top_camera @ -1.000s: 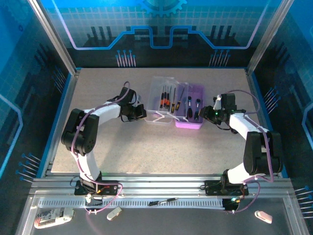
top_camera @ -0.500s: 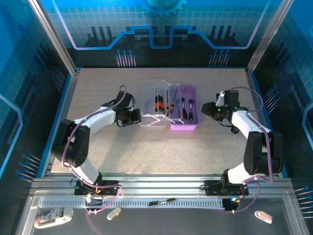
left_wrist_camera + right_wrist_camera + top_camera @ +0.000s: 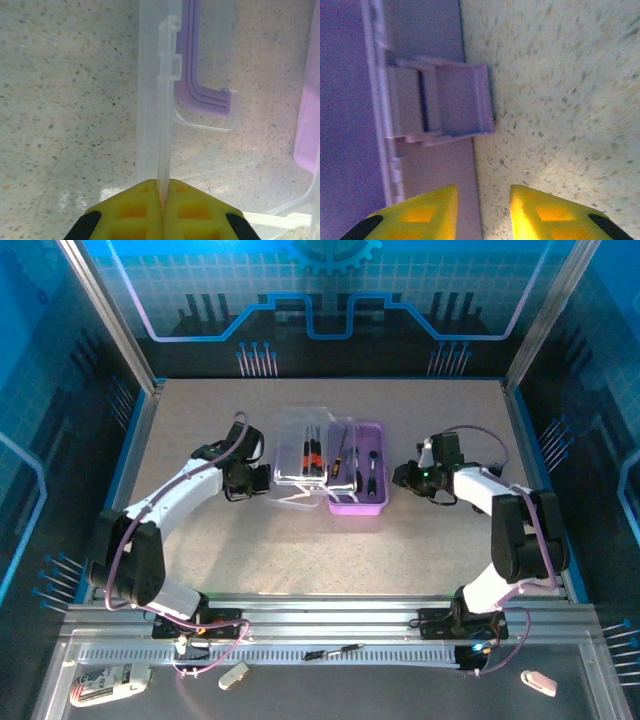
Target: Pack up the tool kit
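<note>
The tool kit lies open mid-table in the top view: clear lid (image 3: 298, 455) on the left, purple base (image 3: 358, 482) on the right. Black-and-orange screwdrivers (image 3: 311, 454) rest in a clear tray, and more screwdrivers (image 3: 358, 464) lie in the base. My left gripper (image 3: 264, 481) is shut on the lid's left edge. In the left wrist view the yellow fingers (image 3: 145, 210) pinch that clear rim (image 3: 162, 150), with the purple handle (image 3: 200, 85) showing through the plastic. My right gripper (image 3: 401, 477) stands open beside the base's right wall (image 3: 350, 100), near its latch (image 3: 445, 102). The left finger (image 3: 427, 210) overlaps that wall.
A loose screwdriver (image 3: 335, 650) lies on the front rail. White objects (image 3: 110, 682) (image 3: 235, 675) (image 3: 540, 678) sit on the front ledge. Blue walls (image 3: 60, 440) and metal posts enclose the table. Bare tabletop (image 3: 330, 550) lies in front of the kit.
The open kit has slid left and slightly toward the front, with the left gripper holding the lid. The right gripper has followed leftward alongside the base.
</note>
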`<state>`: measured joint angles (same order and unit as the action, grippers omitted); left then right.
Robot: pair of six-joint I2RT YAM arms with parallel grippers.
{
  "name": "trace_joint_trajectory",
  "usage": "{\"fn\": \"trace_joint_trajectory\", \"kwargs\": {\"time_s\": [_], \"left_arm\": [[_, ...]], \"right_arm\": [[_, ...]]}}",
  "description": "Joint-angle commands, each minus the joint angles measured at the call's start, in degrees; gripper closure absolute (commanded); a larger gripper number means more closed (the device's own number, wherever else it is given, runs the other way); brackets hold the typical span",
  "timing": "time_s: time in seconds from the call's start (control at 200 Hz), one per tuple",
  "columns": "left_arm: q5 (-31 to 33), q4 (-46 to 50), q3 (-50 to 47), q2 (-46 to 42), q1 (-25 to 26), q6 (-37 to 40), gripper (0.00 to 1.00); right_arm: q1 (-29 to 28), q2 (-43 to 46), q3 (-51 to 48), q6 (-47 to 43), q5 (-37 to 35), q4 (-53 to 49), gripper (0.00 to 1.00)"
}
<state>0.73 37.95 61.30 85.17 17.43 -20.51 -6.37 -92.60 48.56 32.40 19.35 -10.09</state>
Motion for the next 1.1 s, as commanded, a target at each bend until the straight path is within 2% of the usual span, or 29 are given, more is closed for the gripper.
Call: {"fn": "trace_joint_trajectory", "kwargs": {"time_s": [0.0,0.165,0.48,0.85,0.945,1.096], "left_arm": [[3.1,4.2,4.0,-4.0,-0.4,2.3,1.0],[2.5,5.4,5.3,-5.4,-0.3,2.3,1.0],[-5.0,8.3,9.1,-7.9,1.4,-1.9,1.0],[-10.3,7.1,11.6,-6.8,6.0,-4.7,0.66],[-11.8,6.9,12.4,-6.4,7.1,-5.0,0.62],[-13.2,5.4,13.2,-5.4,8.8,-6.3,0.62]], "right_arm": [[-2.8,-2.5,-0.5,1.7,-0.8,2.5,0.67],[-6.8,-4.9,0.1,4.0,0.2,4.9,0.67],[-12.2,-7.3,1.2,8.4,-0.5,8.8,0.69],[-14.2,-7.7,1.5,9.4,-0.4,9.3,0.7],[-14.2,-7.5,1.5,9.3,-0.3,9.1,0.7],[-14.2,-6.9,1.0,9.4,-0.3,9.5,0.7]]}}
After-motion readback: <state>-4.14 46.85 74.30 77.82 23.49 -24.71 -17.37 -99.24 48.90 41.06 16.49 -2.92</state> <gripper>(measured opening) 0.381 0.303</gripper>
